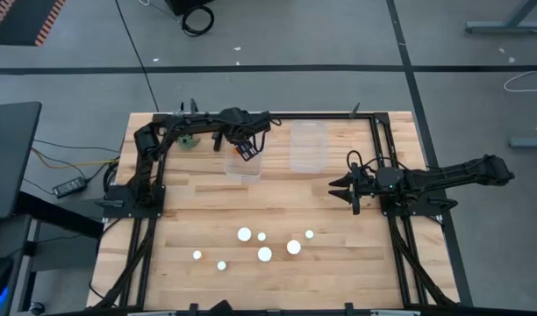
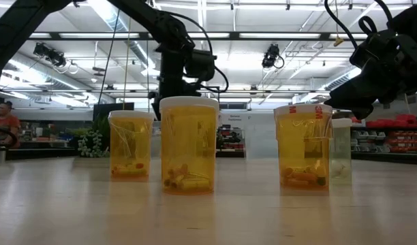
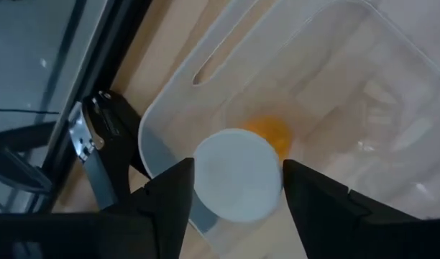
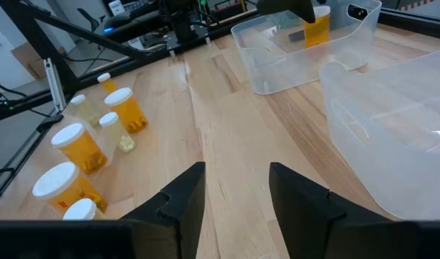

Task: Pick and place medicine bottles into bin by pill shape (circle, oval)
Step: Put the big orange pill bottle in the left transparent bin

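High view has the left gripper (image 1: 244, 151) gripping an orange bottle (image 3: 238, 183) over the left bin (image 1: 244, 167), seven bottles (image 1: 265, 254) still near the table's front edge.

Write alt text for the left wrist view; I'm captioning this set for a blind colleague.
The left claw holds an orange medicine bottle with a white cap between its two dark fingers, just above a clear plastic bin. The bin sits on the wooden table, near its dark frame.

Orange bottles (image 2: 189, 146); white caps (image 1: 265, 254)
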You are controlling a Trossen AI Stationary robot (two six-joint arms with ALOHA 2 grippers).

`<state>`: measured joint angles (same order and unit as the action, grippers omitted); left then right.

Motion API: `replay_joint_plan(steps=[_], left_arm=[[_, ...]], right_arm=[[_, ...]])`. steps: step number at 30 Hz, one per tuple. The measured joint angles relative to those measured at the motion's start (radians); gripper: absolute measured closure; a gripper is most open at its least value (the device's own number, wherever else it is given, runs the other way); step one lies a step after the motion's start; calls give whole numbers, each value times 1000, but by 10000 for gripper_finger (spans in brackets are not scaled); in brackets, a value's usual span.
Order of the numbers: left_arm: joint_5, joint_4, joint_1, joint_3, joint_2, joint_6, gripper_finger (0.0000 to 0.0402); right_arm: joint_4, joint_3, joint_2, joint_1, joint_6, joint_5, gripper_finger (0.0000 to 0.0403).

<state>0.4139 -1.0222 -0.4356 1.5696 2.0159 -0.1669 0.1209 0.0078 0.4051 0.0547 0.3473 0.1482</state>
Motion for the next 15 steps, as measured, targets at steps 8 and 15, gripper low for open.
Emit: replay_joint_plan(steps=[8,15], left_arm=[[26,-9,29,3,-6,59,211],[80,-62,75,91,-37,120,229]], right_arm=[[0,0,0,0,0,0,242],[0,0,0,0,0,0,242]])
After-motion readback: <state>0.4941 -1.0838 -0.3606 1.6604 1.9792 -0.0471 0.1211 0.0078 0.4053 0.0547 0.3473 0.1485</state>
